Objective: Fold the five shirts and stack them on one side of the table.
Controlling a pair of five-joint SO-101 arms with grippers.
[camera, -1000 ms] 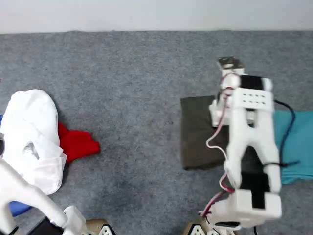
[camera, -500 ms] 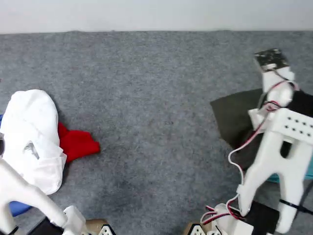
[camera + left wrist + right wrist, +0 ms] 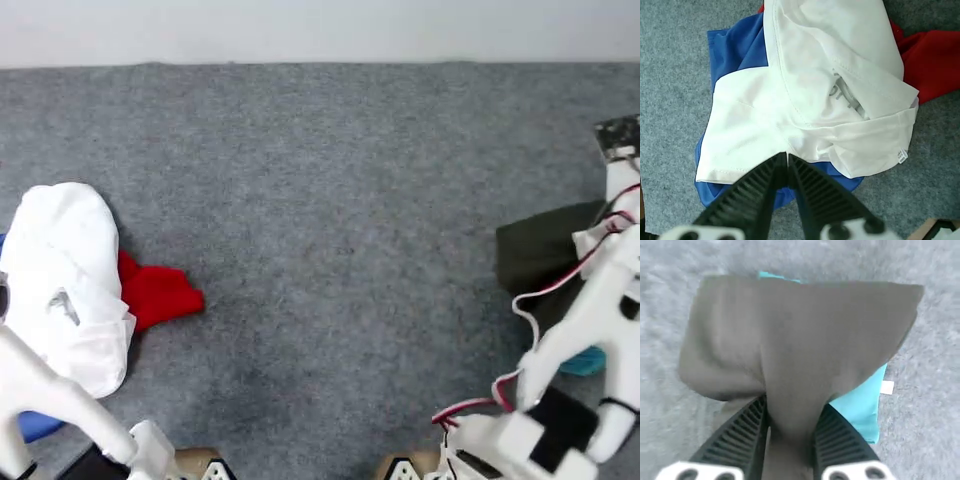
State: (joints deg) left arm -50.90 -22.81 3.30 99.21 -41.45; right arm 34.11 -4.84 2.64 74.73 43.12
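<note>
My right gripper is shut on a bunched part of the dark olive shirt, which hangs spread over the teal shirt. From above, the olive shirt lies at the table's right edge beside the right arm, with a bit of the teal shirt showing. At the left, a crumpled white shirt lies over a red shirt and a blue shirt. My left gripper is shut with nothing in it, over the white shirt and the blue shirt.
Grey carpet covers the table, with wide free room across the middle and back. The left arm stands at the front left corner. A pale wall runs along the far edge.
The right arm has swung to the right, dragging the dark olive shirt from the middle right to the right edge, over the teal shirt. The left arm and its pile have not moved.
</note>
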